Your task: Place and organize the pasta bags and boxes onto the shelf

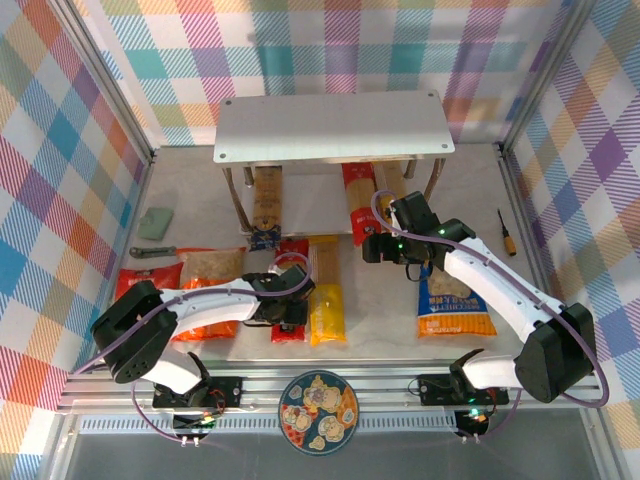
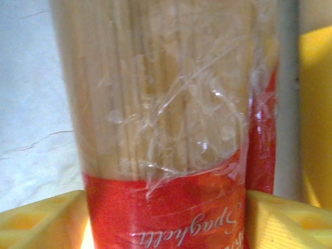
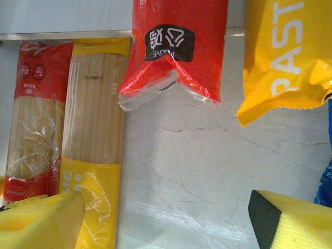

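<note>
The top view counts five long narrow spaghetti packs. A tan-brown pack (image 1: 265, 205), a red pack (image 1: 355, 195) and a yellow pack (image 1: 385, 178) lie under the pale grey shelf board (image 1: 330, 125). A second red pack (image 1: 292, 248) and a second yellow pack (image 1: 326, 305) lie on the bench (image 1: 385, 320) in front. Three crinkly pillow bags also rest there: a red bag (image 1: 148, 280), an orange bag (image 1: 212, 265) and a blue-and-orange bag (image 1: 455, 312).

The left wrist view reads "Spaghetti" on the second red pack, flanked by the left jaws' yellow pads (image 2: 41, 223); whether they press it, I cannot tell. The right wrist view reads "PAST" on yellow, and the right jaws gape wide, empty.
</note>
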`<control>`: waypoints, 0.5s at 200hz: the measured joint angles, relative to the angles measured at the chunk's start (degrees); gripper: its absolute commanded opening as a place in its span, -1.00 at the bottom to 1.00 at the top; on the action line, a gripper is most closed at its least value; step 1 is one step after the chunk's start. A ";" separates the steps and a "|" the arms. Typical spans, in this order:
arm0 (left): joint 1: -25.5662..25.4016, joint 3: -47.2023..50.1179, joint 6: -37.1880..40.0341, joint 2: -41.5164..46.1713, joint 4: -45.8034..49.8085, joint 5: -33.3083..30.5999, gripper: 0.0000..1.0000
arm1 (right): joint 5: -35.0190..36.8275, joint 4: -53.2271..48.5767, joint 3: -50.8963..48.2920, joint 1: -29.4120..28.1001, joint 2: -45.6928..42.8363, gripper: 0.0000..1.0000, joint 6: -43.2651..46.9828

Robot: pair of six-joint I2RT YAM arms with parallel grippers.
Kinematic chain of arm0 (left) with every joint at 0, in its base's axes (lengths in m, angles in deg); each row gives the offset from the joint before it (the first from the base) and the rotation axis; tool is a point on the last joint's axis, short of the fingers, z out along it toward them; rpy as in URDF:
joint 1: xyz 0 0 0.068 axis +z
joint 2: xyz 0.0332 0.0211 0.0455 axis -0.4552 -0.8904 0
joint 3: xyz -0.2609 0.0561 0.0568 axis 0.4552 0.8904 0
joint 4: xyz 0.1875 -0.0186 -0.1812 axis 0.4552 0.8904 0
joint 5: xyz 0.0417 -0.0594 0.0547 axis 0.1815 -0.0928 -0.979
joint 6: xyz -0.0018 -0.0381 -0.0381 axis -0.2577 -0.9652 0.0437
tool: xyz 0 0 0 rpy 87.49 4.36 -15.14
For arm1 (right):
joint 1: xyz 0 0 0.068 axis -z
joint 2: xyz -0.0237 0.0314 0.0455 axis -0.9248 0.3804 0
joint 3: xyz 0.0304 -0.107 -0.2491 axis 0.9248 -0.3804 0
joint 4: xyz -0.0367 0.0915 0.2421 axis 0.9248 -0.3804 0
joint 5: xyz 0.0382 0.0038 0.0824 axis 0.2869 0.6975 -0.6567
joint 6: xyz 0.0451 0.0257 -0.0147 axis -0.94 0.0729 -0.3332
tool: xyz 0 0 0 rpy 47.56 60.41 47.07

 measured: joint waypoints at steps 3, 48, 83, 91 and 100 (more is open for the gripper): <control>0.00 0.00 0.02 0.04 0.22 -0.17 0.60 | 0.00 0.00 0.00 0.00 0.00 0.67 0.00; 0.00 0.00 0.11 0.00 0.31 -0.20 0.29 | 0.00 0.00 0.00 0.00 0.00 0.67 0.00; 0.02 -0.96 0.24 -0.59 1.09 -0.15 -0.03 | 0.04 -0.04 0.00 0.00 -0.46 0.67 0.00; 0.02 -1.11 0.24 -0.61 1.33 -0.15 -0.04 | 0.04 -0.07 0.00 0.00 -0.68 0.67 0.00; 0.02 -1.20 0.26 -0.61 1.44 -0.15 -0.04 | 0.07 -0.07 0.00 0.00 -0.90 0.67 0.00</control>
